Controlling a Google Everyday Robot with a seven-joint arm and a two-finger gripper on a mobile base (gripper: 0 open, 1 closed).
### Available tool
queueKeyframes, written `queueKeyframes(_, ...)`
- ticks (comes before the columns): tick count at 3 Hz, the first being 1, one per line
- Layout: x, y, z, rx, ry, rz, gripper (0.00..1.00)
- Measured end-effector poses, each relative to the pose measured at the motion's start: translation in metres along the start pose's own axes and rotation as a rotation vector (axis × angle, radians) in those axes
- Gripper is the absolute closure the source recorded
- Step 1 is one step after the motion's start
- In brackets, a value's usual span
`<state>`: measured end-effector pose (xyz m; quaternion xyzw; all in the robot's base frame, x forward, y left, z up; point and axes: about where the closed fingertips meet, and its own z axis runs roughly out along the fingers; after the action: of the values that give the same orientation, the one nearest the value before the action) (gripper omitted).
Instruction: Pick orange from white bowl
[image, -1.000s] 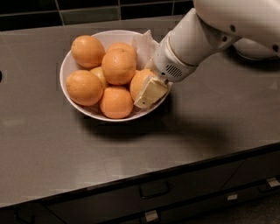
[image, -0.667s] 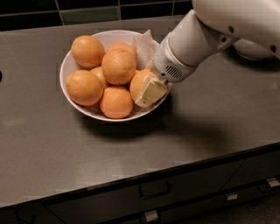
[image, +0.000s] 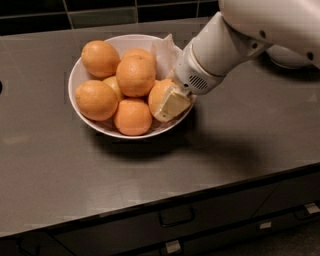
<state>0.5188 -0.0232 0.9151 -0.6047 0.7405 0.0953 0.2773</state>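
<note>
Resting against orange (image: 159, 94), gripper (image: 169, 106), inside white bowl (image: 75, 75)

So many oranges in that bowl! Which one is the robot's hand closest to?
The orange at the right edge of the white bowl: the gripper lies right against it, covering its right side. The other oranges sit farther left, uncovered.

Soft overhead light on a dim grey counter (image: 50, 170); my gripper (image: 169, 106), inside the right side of the white bowl (image: 75, 80), and my arm (image: 220, 50) throw a broad dark shadow beneath them
</note>
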Motion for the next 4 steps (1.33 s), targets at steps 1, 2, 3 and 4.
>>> queueKeyframes(1,0.000,0.000,0.000,0.000,0.000,0.000,1.00)
queueKeyframes(2,-0.001,0.000,-0.002,0.002,-0.004,-0.002,1.00)
queueKeyframes(3,-0.013,0.004,-0.021,0.040,-0.047,-0.029,1.00)
queueKeyframes(4,-0.024,0.009,-0.038,0.074,-0.080,-0.057,1.00)
